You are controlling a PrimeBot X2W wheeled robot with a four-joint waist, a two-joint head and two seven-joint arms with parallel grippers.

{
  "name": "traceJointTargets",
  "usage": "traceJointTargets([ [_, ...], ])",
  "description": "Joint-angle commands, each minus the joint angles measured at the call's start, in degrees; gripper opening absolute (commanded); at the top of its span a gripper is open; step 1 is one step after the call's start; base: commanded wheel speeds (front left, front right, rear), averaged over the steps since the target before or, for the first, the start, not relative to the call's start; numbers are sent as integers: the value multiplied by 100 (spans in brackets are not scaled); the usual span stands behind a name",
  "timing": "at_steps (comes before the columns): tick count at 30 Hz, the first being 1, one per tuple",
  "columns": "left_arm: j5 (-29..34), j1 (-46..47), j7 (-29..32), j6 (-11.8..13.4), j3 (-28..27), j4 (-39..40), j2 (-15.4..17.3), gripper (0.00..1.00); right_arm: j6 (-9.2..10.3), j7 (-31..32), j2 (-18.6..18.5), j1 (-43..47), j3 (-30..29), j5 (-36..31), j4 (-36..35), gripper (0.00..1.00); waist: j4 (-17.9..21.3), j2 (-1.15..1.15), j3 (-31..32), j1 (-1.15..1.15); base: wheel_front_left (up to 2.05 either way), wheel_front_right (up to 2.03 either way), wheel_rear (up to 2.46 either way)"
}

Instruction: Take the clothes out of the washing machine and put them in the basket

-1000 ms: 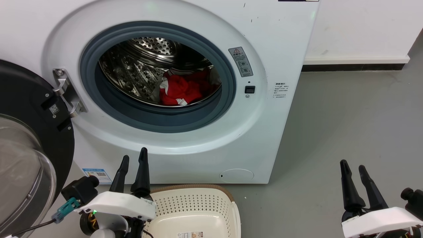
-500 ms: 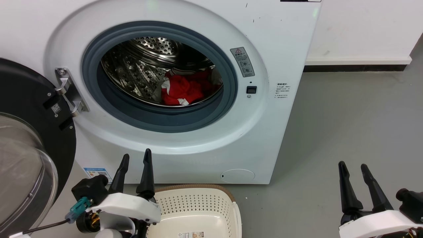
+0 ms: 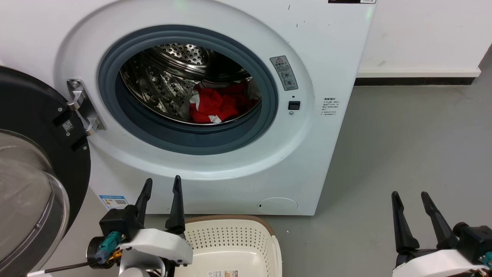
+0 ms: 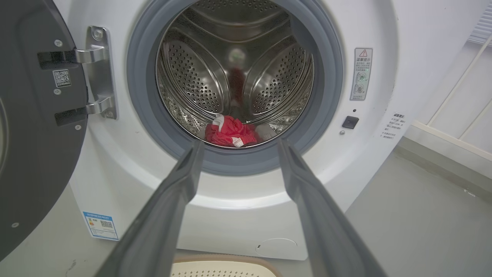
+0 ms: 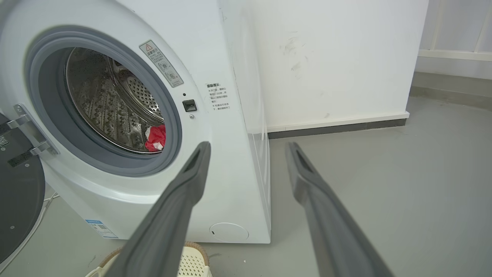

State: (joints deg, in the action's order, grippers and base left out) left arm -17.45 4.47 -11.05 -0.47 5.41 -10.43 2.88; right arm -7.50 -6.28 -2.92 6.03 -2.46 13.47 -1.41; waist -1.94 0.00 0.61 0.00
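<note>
Clothes [image 3: 213,105] behind gasket lip [image 3: 184,143] (door [image 3: 27,111] wide)

Over the last second the left gripper [image 3: 163,179] has slid to the right in the head view. Its inner finger now stands against the back-left corner of the basket [image 3: 269,230], and its two fingers are still wide open. Its wrist has turned too, so the teal plug [image 3: 108,240] has swung in towards the fingers. The right gripper [image 3: 409,193] also still has its fingers wide open, and its white body has sunk towards the bottom edge. The washer [image 3: 326,57] and everything around it sit a touch further right, so this is a small camera move and not a move of the machine.
</note>
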Motion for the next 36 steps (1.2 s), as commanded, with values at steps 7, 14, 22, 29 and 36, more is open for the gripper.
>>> traceJointTargets([
  [7,477,-33,-137,83,78,25,12,100,1,-86,3,110,-6,-498,-125,100,-16,0,0,0,0,0,0],
  [14,797,-57,-215,133,112,33,11,100,1,-130,4,173,5,-830,-160,100,-30,0,-1,0,0,0,0],
  [22,1136,-65,-301,170,126,-2,11,100,2,-171,6,235,25,-1169,-184,100,-48,0,9,0,0,0,0],
  [29,1404,-103,-401,150,122,-81,6,100,3,-209,8,299,39,-1476,-202,100,-75,0,14,0,0,0,0],
  [36,1360,-116,-418,138,106,-126,3,100,3,-180,8,313,36,-1427,-185,100,-98,0,19,0,0,0,0],
])
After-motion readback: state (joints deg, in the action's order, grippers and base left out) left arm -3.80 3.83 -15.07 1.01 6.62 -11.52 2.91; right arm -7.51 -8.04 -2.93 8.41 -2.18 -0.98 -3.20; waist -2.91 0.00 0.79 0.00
